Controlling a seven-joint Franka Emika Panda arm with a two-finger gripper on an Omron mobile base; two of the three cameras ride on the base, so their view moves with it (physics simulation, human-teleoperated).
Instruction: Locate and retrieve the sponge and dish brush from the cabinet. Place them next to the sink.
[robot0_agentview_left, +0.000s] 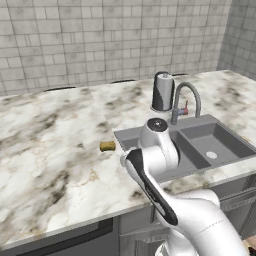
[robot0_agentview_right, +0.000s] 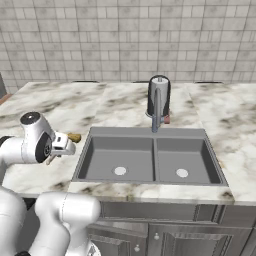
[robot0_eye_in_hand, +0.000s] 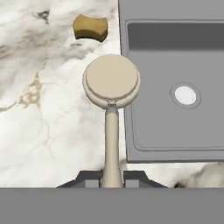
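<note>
My gripper is shut on the pale handle of the dish brush. The brush's round tan head hangs over the marble counter, just left of the sink's left rim. The yellow-brown sponge lies on the counter beyond the brush head, close to the sink's corner. From the base, the sponge rests left of the sink, and my hand hovers right beside the sponge at the sink's left side. The cabinet is in view.
A dark kettle stands behind the sink beside the curved tap. The double basin has two drains. Marble counter stretches wide to the left, with a tiled wall behind it. My own arm blocks part of the sink's left basin.
</note>
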